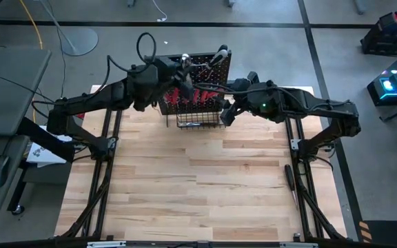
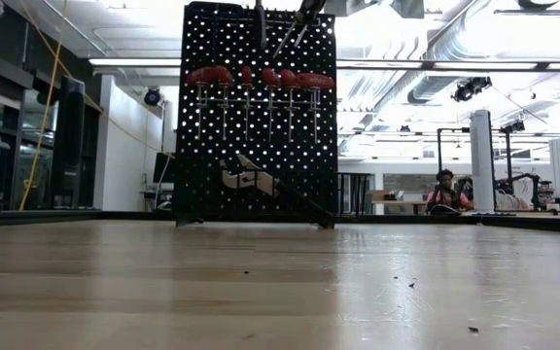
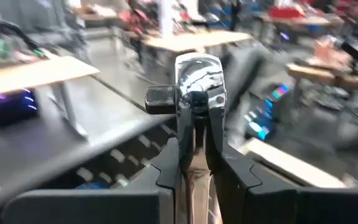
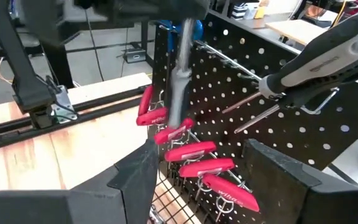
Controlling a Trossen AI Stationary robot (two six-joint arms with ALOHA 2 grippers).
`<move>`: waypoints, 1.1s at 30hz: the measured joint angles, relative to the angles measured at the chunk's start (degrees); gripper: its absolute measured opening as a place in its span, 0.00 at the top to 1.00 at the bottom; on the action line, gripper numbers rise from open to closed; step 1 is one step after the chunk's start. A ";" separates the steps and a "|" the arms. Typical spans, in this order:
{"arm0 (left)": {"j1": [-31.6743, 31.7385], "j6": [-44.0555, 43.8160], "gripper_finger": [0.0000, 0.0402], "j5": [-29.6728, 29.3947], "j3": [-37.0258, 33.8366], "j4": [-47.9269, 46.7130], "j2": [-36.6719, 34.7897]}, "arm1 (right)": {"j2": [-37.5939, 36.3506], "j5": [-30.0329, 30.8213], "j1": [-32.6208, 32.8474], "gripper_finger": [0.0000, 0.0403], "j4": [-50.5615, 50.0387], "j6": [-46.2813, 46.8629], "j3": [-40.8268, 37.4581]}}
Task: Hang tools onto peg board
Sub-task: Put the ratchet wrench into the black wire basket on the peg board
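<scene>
Left wrist view shows the chrome ratchet, shiny round head up, clenched between the left gripper fingers above the peg board; right gripper gapes nearby.

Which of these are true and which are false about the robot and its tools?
1. The left gripper holds the chrome ratchet. True.
2. The right gripper is squeezing a red screwdriver. False: it is open and holds nothing.
3. Red-handled screwdrivers hang in a row on the peg board. True.
4. The peg board lies flat on the table. False: it stands upright.
</scene>
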 joint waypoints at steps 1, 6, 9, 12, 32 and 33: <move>0.10 0.66 0.87 -0.92 0.12 1.03 0.06 | 0.00 0.08 0.00 0.44 0.01 0.00 0.00; 0.58 2.75 0.87 0.49 0.07 3.39 1.50 | 0.00 0.48 0.00 0.44 0.17 0.14 -0.03; 0.66 1.33 0.87 5.43 -0.01 3.16 1.46 | 0.02 0.48 0.00 0.44 0.16 0.15 -0.04; 0.00 -0.73 0.87 14.59 -0.01 0.23 -0.23 | 0.01 0.46 0.00 0.44 -0.04 0.15 -0.04; -8.03 22.74 0.87 21.04 -9.22 -11.88 9.63 | -5.57 3.64 0.04 0.44 -7.17 4.48 -0.04; -7.65 24.88 0.87 21.20 -8.85 -11.85 11.34 | -6.12 3.67 0.04 0.44 -7.35 5.34 -0.04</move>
